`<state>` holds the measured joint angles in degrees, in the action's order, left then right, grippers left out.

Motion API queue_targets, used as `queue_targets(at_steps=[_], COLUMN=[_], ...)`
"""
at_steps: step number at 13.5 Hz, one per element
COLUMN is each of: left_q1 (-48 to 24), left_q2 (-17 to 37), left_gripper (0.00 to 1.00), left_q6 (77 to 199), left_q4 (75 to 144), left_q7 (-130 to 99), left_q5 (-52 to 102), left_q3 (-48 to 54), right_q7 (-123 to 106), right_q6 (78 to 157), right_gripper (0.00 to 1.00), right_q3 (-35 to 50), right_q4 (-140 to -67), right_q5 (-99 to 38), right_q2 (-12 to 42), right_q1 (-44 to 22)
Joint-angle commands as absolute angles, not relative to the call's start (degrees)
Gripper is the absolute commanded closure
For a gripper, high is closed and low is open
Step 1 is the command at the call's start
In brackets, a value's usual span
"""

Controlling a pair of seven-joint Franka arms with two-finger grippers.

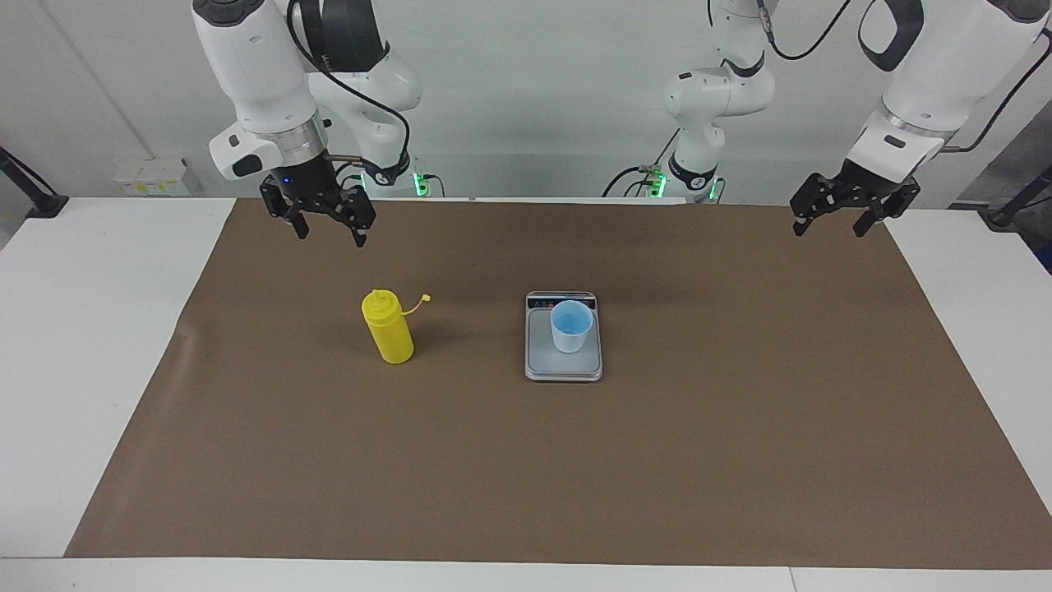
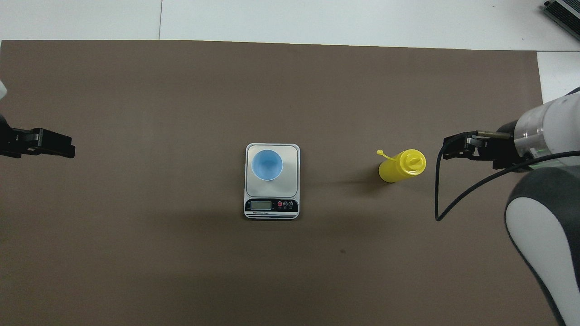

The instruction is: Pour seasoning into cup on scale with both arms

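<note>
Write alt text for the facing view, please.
A small light blue plastic cup stands on a flat silver-grey kitchen scale mid-table, with an upright yellow plastic squeeze bottle beside it toward the right arm's end. The right hand and left hand hang open, holding nothing.

Bottle (image 1: 388,329) and scale (image 1: 564,362) with cup (image 1: 571,326) well apart; bare mat (image 1: 526,477) all around.

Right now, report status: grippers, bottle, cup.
Right gripper open, up near the bottle. Left gripper open, waiting at its own end. Bottle upright, untouched. Cup on the scale. Nothing between.
</note>
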<state>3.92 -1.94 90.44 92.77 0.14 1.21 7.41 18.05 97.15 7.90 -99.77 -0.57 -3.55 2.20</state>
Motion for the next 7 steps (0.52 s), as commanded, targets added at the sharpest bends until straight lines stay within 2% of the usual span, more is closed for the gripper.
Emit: queue_targets(at_steps=[1, 7], left_q1=[4.57, 4.57], left_q2=[-2.46, -2.46], left_gripper=[0.0, 0.0], left_q6=[89.91, 89.91], left_q4=[93.16, 93.16], left_q7=[0.44, 0.44], left_q5=[0.88, 0.88], left_q3=[7.82, 7.82], right_q7=[17.07, 2.12], right_q6=[95.62, 95.45], right_gripper=[0.0, 0.0], right_q3=[8.17, 8.0], right_q4=[-99.14, -100.46], right_q5=[0.44, -0.79], right_q2=[-4.04, -4.66], right_q1=[3.69, 5.71])
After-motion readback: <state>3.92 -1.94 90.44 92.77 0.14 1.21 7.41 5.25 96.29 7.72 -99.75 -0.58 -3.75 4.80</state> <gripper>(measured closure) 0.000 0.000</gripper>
